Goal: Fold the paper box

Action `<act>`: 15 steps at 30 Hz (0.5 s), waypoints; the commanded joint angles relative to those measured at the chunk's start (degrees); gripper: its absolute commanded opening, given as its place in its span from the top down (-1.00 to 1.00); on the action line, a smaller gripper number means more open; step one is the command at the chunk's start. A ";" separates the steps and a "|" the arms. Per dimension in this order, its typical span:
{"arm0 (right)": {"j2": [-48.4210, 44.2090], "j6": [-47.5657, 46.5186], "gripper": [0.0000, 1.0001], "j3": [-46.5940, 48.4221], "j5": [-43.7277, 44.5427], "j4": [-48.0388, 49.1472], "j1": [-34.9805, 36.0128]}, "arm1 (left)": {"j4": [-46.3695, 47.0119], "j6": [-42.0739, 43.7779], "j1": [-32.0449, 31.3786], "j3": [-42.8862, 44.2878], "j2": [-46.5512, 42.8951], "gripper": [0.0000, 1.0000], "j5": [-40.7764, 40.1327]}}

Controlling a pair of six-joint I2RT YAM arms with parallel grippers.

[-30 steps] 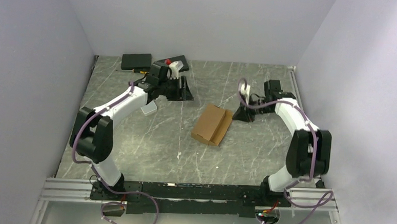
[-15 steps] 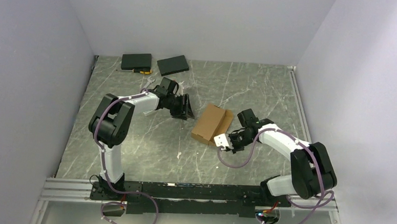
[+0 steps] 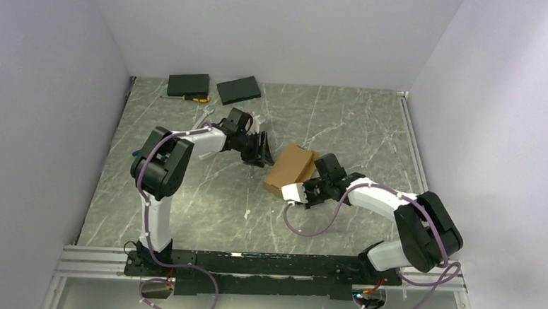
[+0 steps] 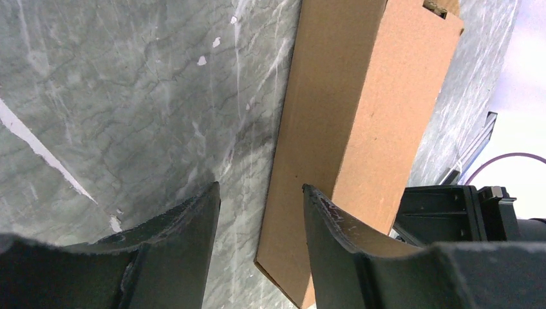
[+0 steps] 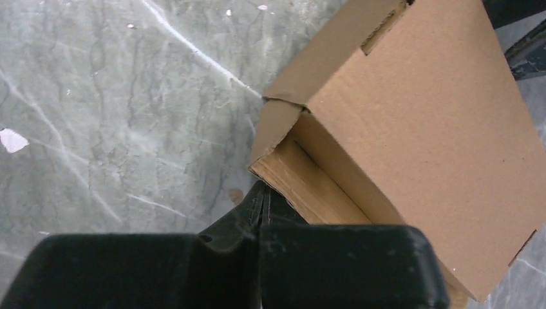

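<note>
While the paper box (image 3: 289, 168) lies mid-table (image 3: 198, 200), its long left edge sits just ahead of the left gripper (image 4: 257, 193), whose fingers (image 4: 193, 219) stand apart w/ nothing between. At the box's near corner the right gripper (image 5: 261, 203) is clenched, empty, tips right at the cardboard.

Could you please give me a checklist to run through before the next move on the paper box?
1. Left fingers open: ok.
2. Paper box edge lined up between the left fingers: ok; contact: cannot tell.
3. Right fingers shut, at the box's open corner: ok.
4. Right fingers touching the corner flap: cannot tell.
5. Box closed: not ok, one end gapes open.
6. Black slabs clear of the box: ok.
</note>
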 commanded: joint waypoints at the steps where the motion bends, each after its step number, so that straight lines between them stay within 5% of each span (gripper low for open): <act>1: 0.59 4.88 1.00 2.97 -0.20 3.45 0.66 | 0.60 0.63 -0.94 1.84 0.30 -0.12 1.94; 7: 0.93 5.21 1.00 4.29 -4.23 -1.48 0.66 | -0.11 0.76 -0.97 2.81 -0.02 -0.13 1.55; 15: -1.86 -10.07 0.84 11.73 -14.70 -30.74 -7.04 | -3.46 1.89 3.21 3.63 -5.98 -0.31 -2.01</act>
